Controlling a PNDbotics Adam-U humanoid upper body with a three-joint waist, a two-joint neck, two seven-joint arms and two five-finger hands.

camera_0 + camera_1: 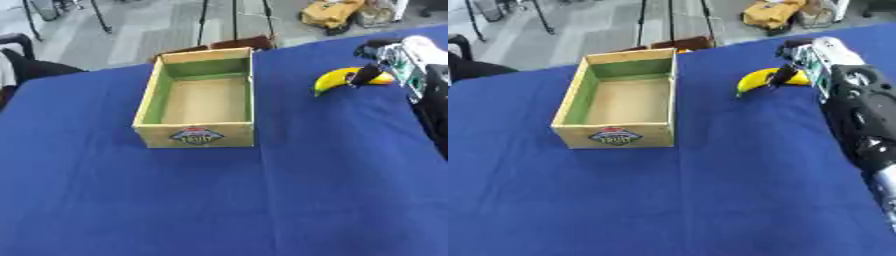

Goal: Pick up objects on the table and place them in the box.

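An open box (pixel 196 96) sits on the blue table (pixel 219 200). Right of the box, well apart, lies a banana (pixel 335 79), its long axis running left-right, its curved left end pointing down-left. The right hand (pixel 811 57) reaches over the banana's right end, dark fingers (pixel 780 75) touching it; whether they clamp it cannot be told.
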